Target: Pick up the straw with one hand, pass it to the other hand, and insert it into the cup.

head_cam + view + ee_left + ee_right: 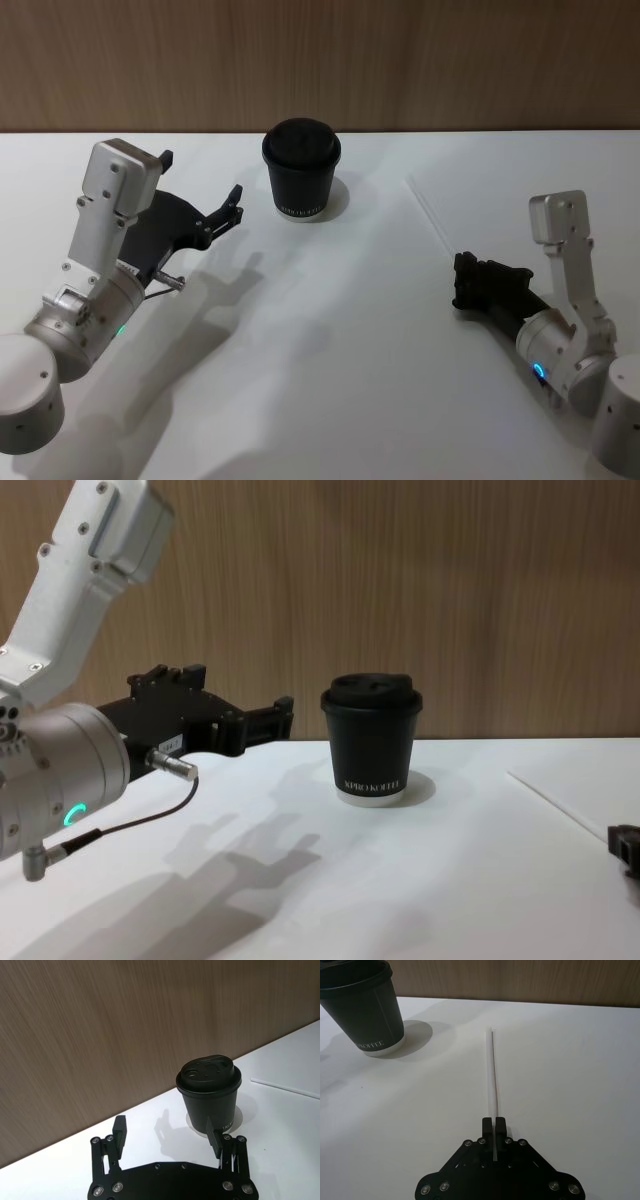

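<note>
closest to me, at the right of the smooth white surface [330, 340], my right pincer [493, 1121] sits low. it is blocky, matt black and studded with small screws, and its two flat fingers [485, 1125] are pressed together on the near end of the straw [491, 1065]. the straw is a thin, straight white tube, faintly bowed along its length. it runs forward from the pinch across the surface, and its far open end points towards the back wall. i cannot tell whether it rests on the surface or hangs just above it.

on my left, my left pincer [202, 175] hangs above the surface and throws a soft grey shadow on it. it has a black plate body on a silver-grey cylindrical wrist with a green glowing ring, and a thin black cable [120, 825] loops beneath it. its slim fingers [119, 1132] are spread wide with nothing between them.

farther off, between the two arms and nearer the left one, the cup [300, 175] stands upright and apart from both pincers. it is a small tapered cup of black paper with a domed black lid [210, 1071], small white lettering [372, 785] near the base and a pale bottom rim.

behind it all rises a wall [400, 60] of brown wood with a fine straight grain.
</note>
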